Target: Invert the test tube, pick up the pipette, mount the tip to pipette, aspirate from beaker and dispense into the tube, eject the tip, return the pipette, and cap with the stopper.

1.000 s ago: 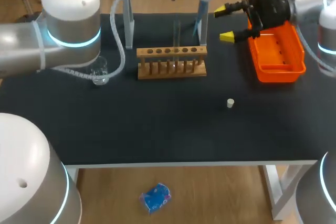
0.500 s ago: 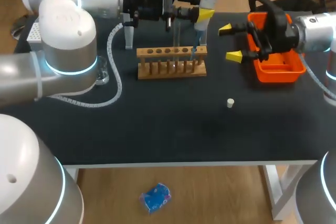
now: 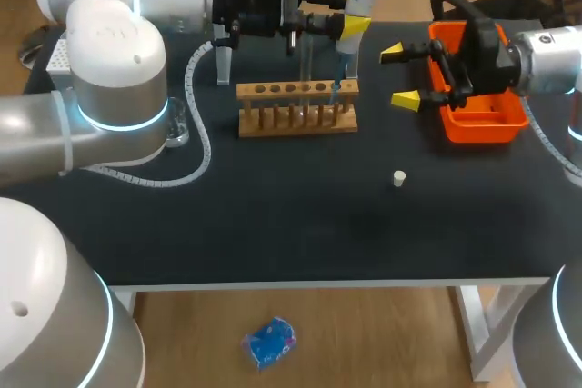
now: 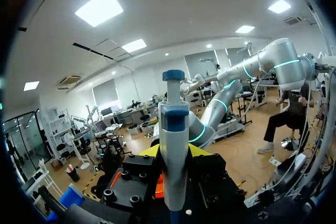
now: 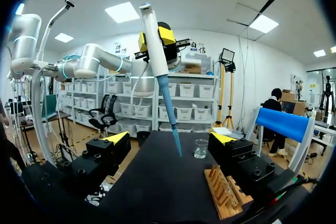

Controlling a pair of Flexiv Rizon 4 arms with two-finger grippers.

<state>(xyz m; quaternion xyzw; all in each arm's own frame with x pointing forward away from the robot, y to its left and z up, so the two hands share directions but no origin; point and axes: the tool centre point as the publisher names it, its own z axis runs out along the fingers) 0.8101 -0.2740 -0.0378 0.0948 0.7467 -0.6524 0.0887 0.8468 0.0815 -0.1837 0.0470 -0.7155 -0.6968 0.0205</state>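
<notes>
My left gripper (image 3: pixel 353 23) is shut on the white pipette (image 3: pixel 356 6), held upright with its blue tip (image 3: pixel 337 88) at the right end of the wooden rack (image 3: pixel 297 108). A clear test tube (image 3: pixel 306 56) stands in the rack. In the left wrist view the pipette (image 4: pixel 174 145) fills the gap in the left gripper (image 4: pixel 174 153). My right gripper (image 3: pixel 400 74) hangs open beside the rack's right end, empty. In the right wrist view the right gripper (image 5: pixel 170 142) faces the pipette (image 5: pixel 156 61), the beaker (image 5: pixel 200 148) and the rack (image 5: pixel 224 192). The white stopper (image 3: pixel 398 178) lies on the mat.
An orange tray (image 3: pixel 496 120) sits at the right, just behind my right gripper. The beaker (image 3: pixel 176 131) stands left of the rack, partly hidden by my left arm. The pipette stand's post (image 3: pixel 223 47) rises behind the rack.
My left arm has swung in and lowered the pipette's tip to the rack's right end. My right gripper has shifted nearer. Over the last half second almost nothing moved.
</notes>
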